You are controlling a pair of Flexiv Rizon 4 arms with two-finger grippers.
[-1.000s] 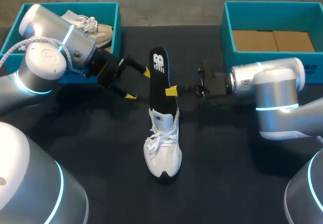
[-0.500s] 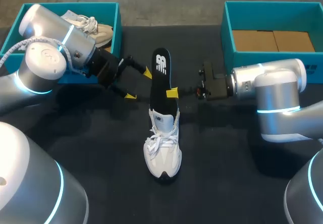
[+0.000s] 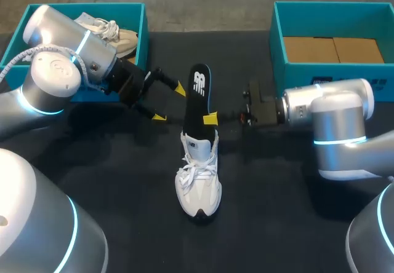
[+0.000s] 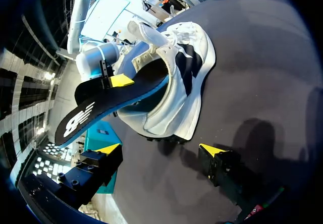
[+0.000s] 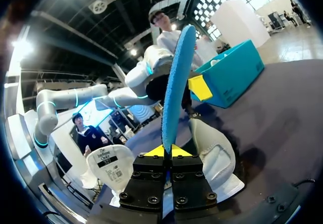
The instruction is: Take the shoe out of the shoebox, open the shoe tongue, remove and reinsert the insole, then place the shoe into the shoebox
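Your right gripper [image 5: 165, 151] has its two yellow tips pinched onto the edge of the insole [image 3: 197, 94], low down near where it meets the shoe. That low hold keeps the long black piece standing upright, so its lower end can slide along the inside of the white sneaker [image 3: 198, 184]. The sneaker lies in the middle of the table [image 3: 123, 181] with its toe toward you, outside both boxes.

Your left gripper [image 3: 168, 104] hangs just left of the insole with its fingers spread and nothing between them. I judge it is placed there to steady the shoe or the insole if needed.

The head view shows the layout. The left shoebox [image 3: 86, 6] at the far left holds a second, beige shoe [image 3: 122, 38], and the right shoebox [image 3: 295, 73] at the far right shows only its cardboard floor.

The right wrist view best shows the insole's blue underside and the closed pinch. The left wrist view shows the insole's lower end seemingly tucked into the collar, though the shoe's side wall hides how deep.
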